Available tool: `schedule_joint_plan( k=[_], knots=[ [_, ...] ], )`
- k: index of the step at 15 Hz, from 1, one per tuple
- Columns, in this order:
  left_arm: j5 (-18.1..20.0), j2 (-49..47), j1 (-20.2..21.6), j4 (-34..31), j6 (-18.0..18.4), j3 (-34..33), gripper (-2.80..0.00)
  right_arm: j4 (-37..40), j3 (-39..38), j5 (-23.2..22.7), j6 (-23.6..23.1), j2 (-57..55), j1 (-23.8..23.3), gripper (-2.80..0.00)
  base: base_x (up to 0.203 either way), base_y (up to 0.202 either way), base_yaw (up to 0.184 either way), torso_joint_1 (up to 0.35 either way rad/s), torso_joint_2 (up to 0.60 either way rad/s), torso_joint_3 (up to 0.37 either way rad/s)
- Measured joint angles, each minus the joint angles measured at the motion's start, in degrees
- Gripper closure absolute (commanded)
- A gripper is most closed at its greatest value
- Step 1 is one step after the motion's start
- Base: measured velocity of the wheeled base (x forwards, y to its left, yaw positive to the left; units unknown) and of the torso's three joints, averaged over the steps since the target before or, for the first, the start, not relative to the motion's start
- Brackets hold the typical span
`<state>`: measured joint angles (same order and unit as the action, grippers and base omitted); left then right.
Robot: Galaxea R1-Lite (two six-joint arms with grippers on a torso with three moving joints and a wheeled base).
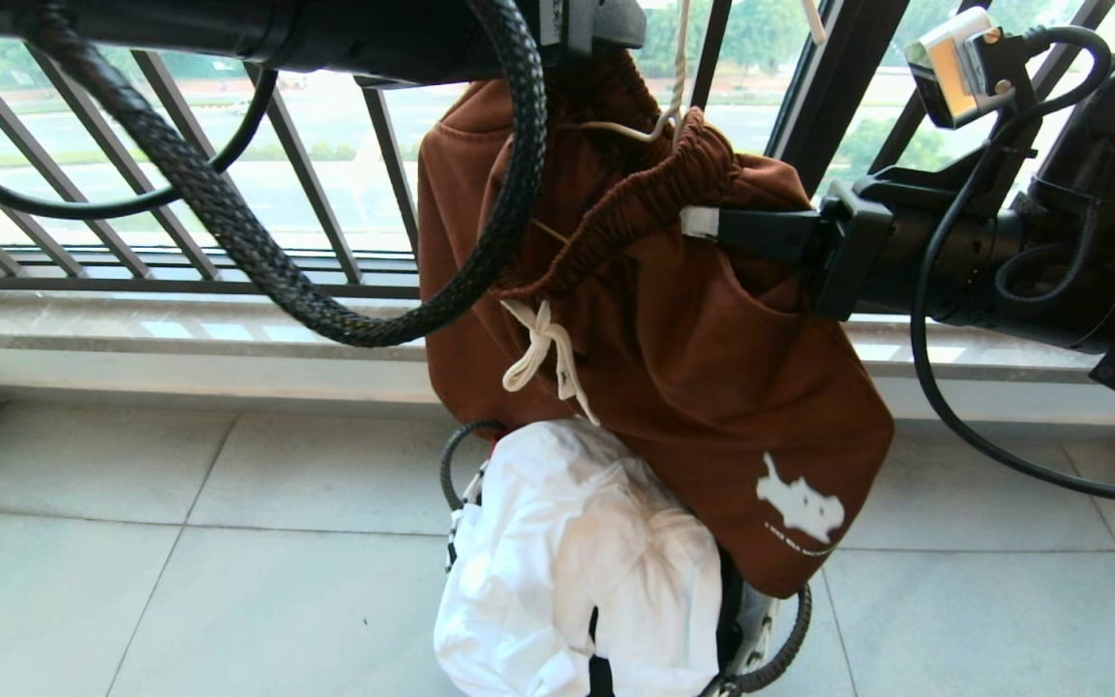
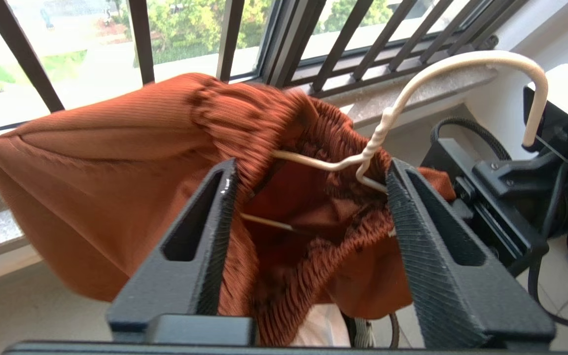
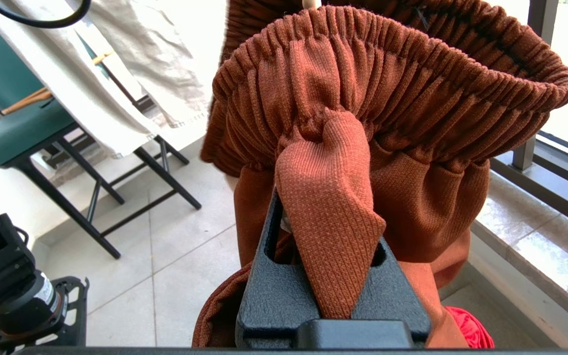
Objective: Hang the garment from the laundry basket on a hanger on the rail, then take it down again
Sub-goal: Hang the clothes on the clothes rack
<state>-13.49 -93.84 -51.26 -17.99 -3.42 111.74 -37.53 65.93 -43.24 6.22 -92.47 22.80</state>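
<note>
Pale tiled floor (image 1: 228, 542) under a black barred window railing (image 1: 180, 174), stone sill running behind. The rust-brown shorts with gathered waistband and white drawstring (image 1: 674, 368) hang in mid-air on the thin cream-white wire hanger (image 2: 343, 165), directly over the small round white woven basket with dark cord handle (image 1: 761, 629), which still holds a crumpled white cloth (image 1: 577, 571). No rail in any view, so the hook isn't on anything you can see.

Your left gripper (image 2: 308, 217) has its jaws spread wide, one each side of the waistband opening and the hanger neck, gripping nothing. Your right gripper (image 1: 703, 223) is clamped tight on a pinch of fabric just below the waistband.

Risks, as I judge them: with the left jaws free, the shorts seem to depend mainly on that one right-hand pinch; if it slips, hanger and shorts drop into the basket. The waistband is bunched on the wire, so one side could slide off the hanger arm. The left jaws could snag the elastic if you pull away.

View differences: the left wrist view best shows the hanger's long hook hanging free and the wire inside the waistband. Only the right wrist view shows the fabric fold squeezed between the jaws, plus a green chair (image 3: 13, 133) and pale hanging cloth (image 3: 116, 74). Only the head view shows the white animal print (image 1: 799, 503).
</note>
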Motion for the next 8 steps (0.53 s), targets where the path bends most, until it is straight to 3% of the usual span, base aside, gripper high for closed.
schedule_joint_plan(
  k=[2,8],
  knots=[
    [0.02,1.28,-0.01,-3.29,-0.07,-0.46,-2.80,-0.03,0.10,0.00,0.09,0.06,-0.35,0.00,0.000,0.000,0.000,0.000,0.00,0.000],
    [-0.02,4.71,1.35,-3.94,-0.16,-1.95,-2.80,-3.23,-0.06,-0.13,3.39,0.33,-1.08,0.00,0.000,0.000,0.000,0.000,0.00,0.000]
  ],
)
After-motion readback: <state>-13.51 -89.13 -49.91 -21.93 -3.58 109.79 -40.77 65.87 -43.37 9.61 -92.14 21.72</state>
